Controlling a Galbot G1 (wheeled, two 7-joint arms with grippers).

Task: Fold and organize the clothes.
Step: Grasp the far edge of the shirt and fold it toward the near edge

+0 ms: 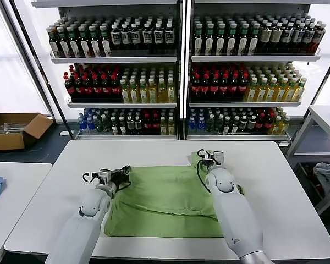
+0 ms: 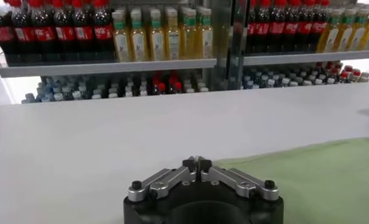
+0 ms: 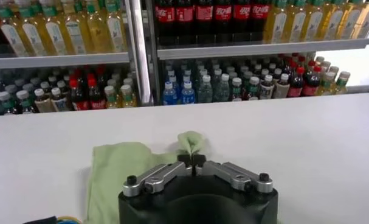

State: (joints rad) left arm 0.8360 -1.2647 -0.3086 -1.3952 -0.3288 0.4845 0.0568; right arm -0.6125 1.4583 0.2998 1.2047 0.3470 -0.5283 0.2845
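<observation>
The head view looks down on the desk (image 1: 280,181); both wrist views sit low, close, facing the far shelves (image 2: 105,64) all share.

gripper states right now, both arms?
Left gripper: closed, holding the far left corner of the light green soft-fabric polo shirt.
Right gripper: closed, pinching a fold of that shirt.

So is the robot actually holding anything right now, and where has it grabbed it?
The right gripper is shut on a small pinch of the green shirt at its far edge. The left gripper is shut too, on the shirt's far-left corner.
</observation>
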